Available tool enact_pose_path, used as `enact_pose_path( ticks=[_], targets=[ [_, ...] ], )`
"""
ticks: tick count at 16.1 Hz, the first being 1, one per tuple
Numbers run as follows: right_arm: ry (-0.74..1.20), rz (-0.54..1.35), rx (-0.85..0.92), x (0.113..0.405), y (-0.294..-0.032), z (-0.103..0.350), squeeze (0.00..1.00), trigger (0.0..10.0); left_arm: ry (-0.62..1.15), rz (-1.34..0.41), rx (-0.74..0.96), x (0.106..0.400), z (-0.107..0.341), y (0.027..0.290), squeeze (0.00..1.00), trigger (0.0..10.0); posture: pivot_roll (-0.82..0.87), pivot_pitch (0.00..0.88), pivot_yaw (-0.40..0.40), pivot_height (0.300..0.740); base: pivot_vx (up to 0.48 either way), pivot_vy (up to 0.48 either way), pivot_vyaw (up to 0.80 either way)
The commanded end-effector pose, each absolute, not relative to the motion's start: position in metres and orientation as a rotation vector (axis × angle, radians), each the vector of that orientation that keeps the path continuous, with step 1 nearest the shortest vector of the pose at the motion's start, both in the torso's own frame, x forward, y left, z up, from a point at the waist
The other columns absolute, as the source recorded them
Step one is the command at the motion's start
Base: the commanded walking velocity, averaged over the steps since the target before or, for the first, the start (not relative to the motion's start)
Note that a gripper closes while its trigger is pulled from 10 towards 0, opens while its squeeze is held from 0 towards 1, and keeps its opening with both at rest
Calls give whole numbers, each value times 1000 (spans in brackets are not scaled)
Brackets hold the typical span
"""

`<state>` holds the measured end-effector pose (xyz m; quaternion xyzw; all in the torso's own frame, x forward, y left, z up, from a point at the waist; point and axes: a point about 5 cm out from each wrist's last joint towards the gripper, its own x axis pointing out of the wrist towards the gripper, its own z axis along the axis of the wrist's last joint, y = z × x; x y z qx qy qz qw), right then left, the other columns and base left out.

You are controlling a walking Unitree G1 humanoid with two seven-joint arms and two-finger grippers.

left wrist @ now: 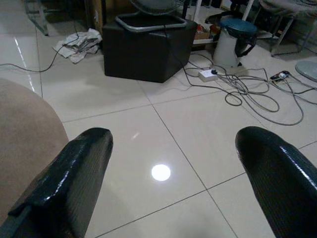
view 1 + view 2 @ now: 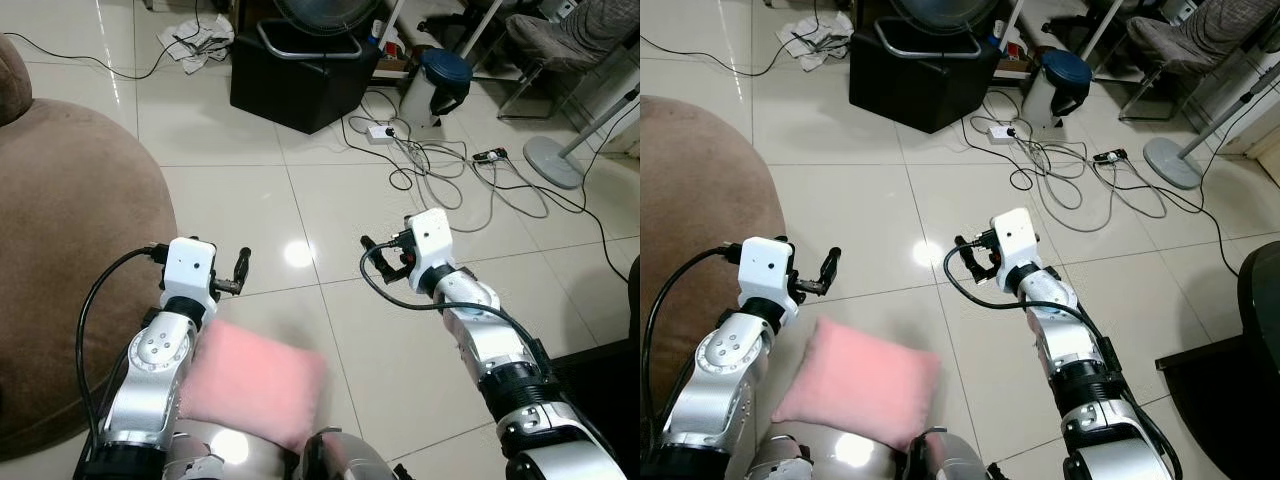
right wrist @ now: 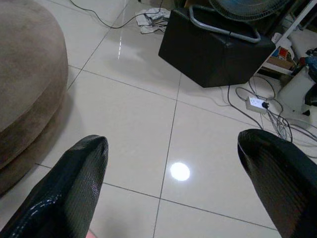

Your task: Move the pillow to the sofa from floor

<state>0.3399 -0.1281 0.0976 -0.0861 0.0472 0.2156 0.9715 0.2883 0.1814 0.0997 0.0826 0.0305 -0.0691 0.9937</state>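
The pale tiled floor (image 2: 330, 230) carries everything here. A brown sofa (image 2: 60, 260) bulges in along its left side. Toward the far edge sits a black box (image 2: 300, 75) with a fan on top, and a tangle of cables (image 2: 450, 165) spreads over the tiles to its right. The pink pillow (image 2: 860, 385) lies flat on the floor at the near edge, just beside the sofa, under the left arm's elbow and touched by neither gripper. The left gripper (image 1: 173, 183) hangs above the tiles beyond the pillow, its fingers (image 1: 74, 183) spread wide and empty. The right gripper (image 3: 173, 188) hovers level with it, fingers (image 3: 277, 178) equally wide apart, holding nothing.
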Motion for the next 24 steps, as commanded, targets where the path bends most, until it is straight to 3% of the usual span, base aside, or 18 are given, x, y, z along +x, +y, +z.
enact_pose_path(
  ticks=[1, 24],
  targets=[
    [120, 410, -189, 336, -138, 91, 0, 10000, 70, -153, 141, 289, 97, 175, 0, 10000, 102, 209, -270, 740, 0, 0, 0],
    [122, 447, -207, 328, -127, 81, 0, 10000, 43, -161, 203, 292, 102, 181, 0, 10000, 122, 190, -257, 740, 0, 0, 0]
  ],
)
